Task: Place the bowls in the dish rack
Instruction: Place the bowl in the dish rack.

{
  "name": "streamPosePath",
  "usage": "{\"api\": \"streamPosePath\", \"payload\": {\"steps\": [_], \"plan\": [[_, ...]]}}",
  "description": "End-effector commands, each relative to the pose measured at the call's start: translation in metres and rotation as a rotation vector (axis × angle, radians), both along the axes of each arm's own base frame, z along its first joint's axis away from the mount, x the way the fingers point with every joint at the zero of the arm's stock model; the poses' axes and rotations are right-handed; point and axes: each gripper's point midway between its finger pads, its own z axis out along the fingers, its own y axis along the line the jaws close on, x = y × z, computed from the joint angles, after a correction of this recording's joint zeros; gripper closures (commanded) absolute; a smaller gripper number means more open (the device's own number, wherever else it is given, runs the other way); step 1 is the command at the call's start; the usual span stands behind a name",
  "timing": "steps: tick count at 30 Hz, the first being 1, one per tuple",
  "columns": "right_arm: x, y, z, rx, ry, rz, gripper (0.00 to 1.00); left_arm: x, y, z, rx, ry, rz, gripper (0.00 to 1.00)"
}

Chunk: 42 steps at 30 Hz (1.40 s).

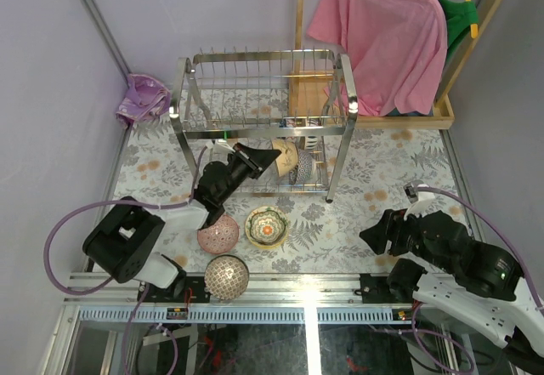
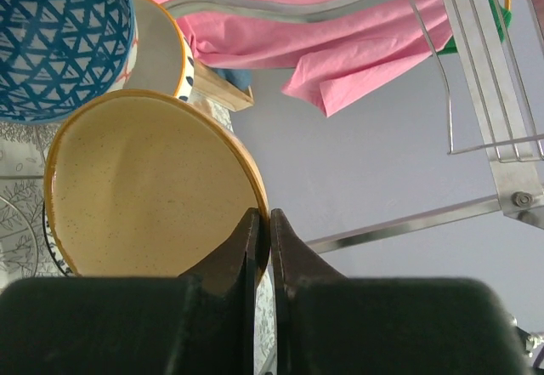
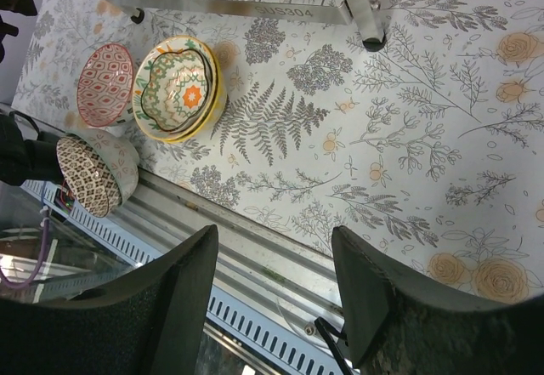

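The steel wire dish rack (image 1: pixel 265 94) stands mid-table. My left gripper (image 1: pixel 269 159) reaches into its lower tier and is shut on the rim of a cream bowl with an orange rim (image 2: pixel 144 188), held on edge next to a blue patterned bowl (image 2: pixel 59 35) and a white bowl (image 2: pixel 157 52). On the table in front lie a pink patterned bowl (image 1: pixel 218 234), a green and yellow bowl (image 1: pixel 267 226) and a brown patterned bowl (image 1: pixel 226 276), also in the right wrist view (image 3: pixel 177 86). My right gripper (image 3: pixel 276 256) is open and empty over the near right table edge.
A pink T-shirt (image 1: pixel 382 35) hangs on a wooden-framed stand (image 1: pixel 442 116) behind the rack at right. A purple bag (image 1: pixel 143 99) lies at the back left. A metal rail (image 1: pixel 297 286) runs along the near edge. A rack post foot (image 3: pixel 371 42) stands on the floral cloth.
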Motion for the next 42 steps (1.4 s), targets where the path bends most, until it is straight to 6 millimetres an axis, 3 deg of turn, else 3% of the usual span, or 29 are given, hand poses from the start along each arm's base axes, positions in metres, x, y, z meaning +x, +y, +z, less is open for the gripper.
{"api": "streamPosePath", "payload": {"steps": [1,15,27,34,42], "plan": [[-0.01,-0.002,-0.001,-0.01,0.006,0.055,0.37,0.014,0.024,0.063,-0.167,-0.209,0.14,1.0],[-0.015,-0.003,0.0,-0.017,0.013,0.078,0.36,0.037,0.044,0.077,-0.145,-0.28,0.307,1.0],[-0.017,-0.001,-0.003,-0.026,0.014,0.102,0.36,0.074,0.034,0.079,-0.058,-0.277,0.342,1.0],[-0.017,-0.001,-0.005,-0.024,0.013,0.103,0.36,0.041,0.038,0.077,-0.041,-0.249,0.319,1.0],[-0.017,0.0,-0.005,-0.015,0.018,0.101,0.36,0.016,0.017,0.068,0.052,-0.177,0.161,1.0]]}}
